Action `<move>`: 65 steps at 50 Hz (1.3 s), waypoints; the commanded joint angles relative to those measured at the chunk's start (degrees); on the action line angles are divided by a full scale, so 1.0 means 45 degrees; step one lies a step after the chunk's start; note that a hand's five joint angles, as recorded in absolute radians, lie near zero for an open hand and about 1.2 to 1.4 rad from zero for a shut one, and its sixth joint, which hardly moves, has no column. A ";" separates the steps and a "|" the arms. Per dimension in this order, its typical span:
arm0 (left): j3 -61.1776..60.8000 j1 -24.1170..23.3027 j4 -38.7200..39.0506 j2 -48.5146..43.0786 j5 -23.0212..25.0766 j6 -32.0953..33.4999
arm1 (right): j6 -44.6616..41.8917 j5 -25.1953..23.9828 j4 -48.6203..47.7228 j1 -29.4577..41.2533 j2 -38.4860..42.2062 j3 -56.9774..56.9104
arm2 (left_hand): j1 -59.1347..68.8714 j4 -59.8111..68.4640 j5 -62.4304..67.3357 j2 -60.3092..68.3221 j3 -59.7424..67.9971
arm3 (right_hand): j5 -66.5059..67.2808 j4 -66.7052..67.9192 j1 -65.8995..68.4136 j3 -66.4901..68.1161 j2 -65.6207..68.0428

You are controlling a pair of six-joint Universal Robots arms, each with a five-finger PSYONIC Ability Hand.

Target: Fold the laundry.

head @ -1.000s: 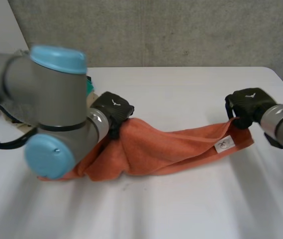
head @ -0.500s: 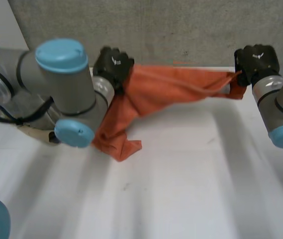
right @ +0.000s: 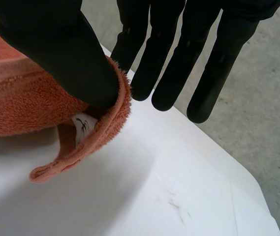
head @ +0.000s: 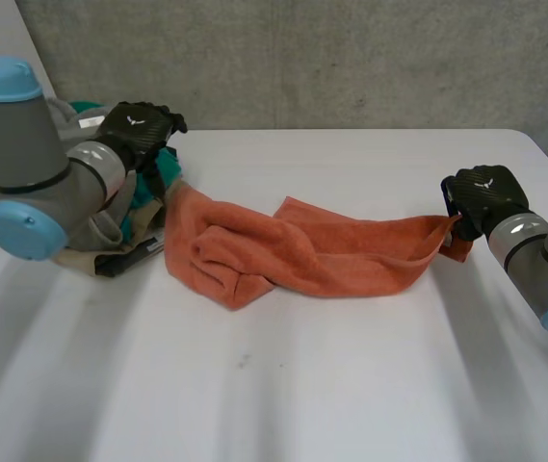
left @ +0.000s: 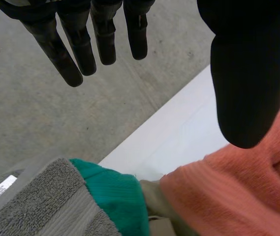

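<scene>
fingers (right: 174, 59) of right hand (head: 485, 197) straight, thumb (right: 56, 49) clamping hemmed end of orange terry towel (head: 331, 255) against them in pinch; small white tag (right: 83, 125) just under thumb. held end raised slightly off white table (head: 351, 385). rest of towel lies crumpled across table middle, bunched thickest at end beside laundry pile. left hand (head: 137, 130) hovers above pile, fingers (left: 82, 49) straight, apart from thumb, holding nothing. under palm, 3 pile cloths: grey ribbed towel (left: 46, 206), teal cloth (left: 117, 196), beige cloth; orange towel's end just beside them.
</scene>
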 commanded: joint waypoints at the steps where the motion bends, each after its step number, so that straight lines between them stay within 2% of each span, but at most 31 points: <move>1: 0.3039 0.0364 -0.2059 -0.2601 0.1477 0.1141 | 0.0043 -0.0133 0.0016 0.0064 -0.0249 0.0269 | 0.1569 0.1566 0.1530 0.1591 0.1591 | 0.2610 0.2545 0.3433 0.2638 0.2784; 9: 0.4880 -0.0065 -0.3194 -0.4402 0.1634 0.2334 | -0.0035 -0.0133 0.0016 0.0006 -0.0230 0.0406 | 0.1536 0.1533 0.1497 0.1557 0.1557 | 0.2610 0.2545 0.3433 0.2638 0.2784; 14: 0.4959 -0.0398 -0.3098 -0.4774 0.1537 0.2667 | -0.0074 -0.0133 -0.0022 -0.0053 -0.0132 0.0289 | 0.2616 0.2612 0.2576 0.2637 0.2637 | 0.2610 0.2545 0.3433 0.2638 0.2784; 15: 0.4998 -0.0437 -0.3020 -0.4833 0.1498 0.2725 | -0.0074 -0.0133 -0.0042 -0.0053 -0.0094 0.0250 | 0.3360 0.3357 0.3321 0.3381 0.3381 | 0.2610 0.2545 0.3433 0.2638 0.2784; 20: 0.5698 -0.0574 -0.2066 -0.5087 0.0506 0.3213 | -0.0308 -0.0173 -0.0101 0.0083 0.0530 -0.0586 | 1.3364 1.3361 1.3325 1.3385 1.3385 | 0.2610 0.2545 0.3433 0.2638 0.2784; 23: 0.6149 -0.0671 -0.1342 -0.5048 -0.0219 0.3195 | -0.0367 -0.0075 -0.0218 0.0220 0.0863 -0.1290 | 1.3381 1.3378 1.3342 1.3402 1.3402 | 0.2610 0.2545 0.3433 0.2638 0.2784; 27: 0.7144 -0.0964 0.0667 -0.4542 -0.1137 0.2921 | -0.0367 0.0977 -0.1211 0.0493 0.1371 -0.3300 | 1.3381 1.3378 1.3342 1.3402 1.3402 | 0.2610 0.2545 0.3433 0.2638 0.2784; 28: 0.7495 -0.1061 0.1561 -0.4134 -0.1429 0.2728 | -0.0271 0.1695 -0.1814 0.0571 0.1488 -0.4213 | 1.3381 1.3378 1.3342 1.3402 1.3402 | 0.2610 0.2545 0.3433 0.2638 0.2784; 32: 0.7888 -0.1140 0.3633 -0.2827 -0.2288 0.1831 | 0.0119 0.3416 -0.3260 0.0630 0.1450 -0.6402 | 1.3381 1.3378 1.3342 1.3402 1.3402 | 0.2610 0.2545 0.3433 0.2638 0.2784; 37: 0.7499 -0.1082 0.5144 -0.1242 -0.2916 0.0930 | 0.0570 0.4242 -0.4319 0.0630 0.1177 -0.8107 | 1.3381 1.3378 1.3342 1.3402 1.3402 | 0.2610 0.2545 0.3433 0.2638 0.2784; 41: 0.6020 -0.0946 0.5125 -0.0032 -0.2994 0.0598 | 0.0765 0.4008 -0.4476 0.0611 0.1001 -0.8539 | 1.3381 1.3378 1.3342 1.3402 1.3402 | 0.2610 0.2545 0.3433 0.2638 0.2784; 48: 0.2386 -0.0750 0.5125 0.1084 -0.2955 0.0265 | 0.0805 0.2564 -0.3735 0.0338 0.0884 -0.7448 | 1.3381 1.3378 1.3342 1.3402 1.3402 | 0.2610 0.2545 0.3433 0.2638 0.2784; 56: -0.3020 -0.1198 0.5203 0.1066 -0.2488 0.0108 | 0.0591 0.0749 -0.1900 -0.0286 0.0649 -0.3157 | 1.3381 1.3378 1.3342 1.3402 1.3402 | 0.2610 0.2545 0.3433 0.2638 0.2784; 63: -0.6207 -0.1511 0.4464 0.1084 -0.2447 0.0634 | -0.1105 0.0023 -0.1138 -0.1106 0.1156 -0.0379 | 1.3381 1.3378 1.3342 1.3402 1.3402 | 0.2610 0.2545 0.3433 0.2638 0.2784; 65: -0.6679 -0.1570 0.4091 0.1221 -0.2467 0.0928 | -0.1537 -0.0016 -0.0884 -0.1263 0.1157 -0.0064 | 1.2234 1.2231 1.2195 1.2255 1.2255 | 0.2610 0.2545 0.3433 0.2638 0.2784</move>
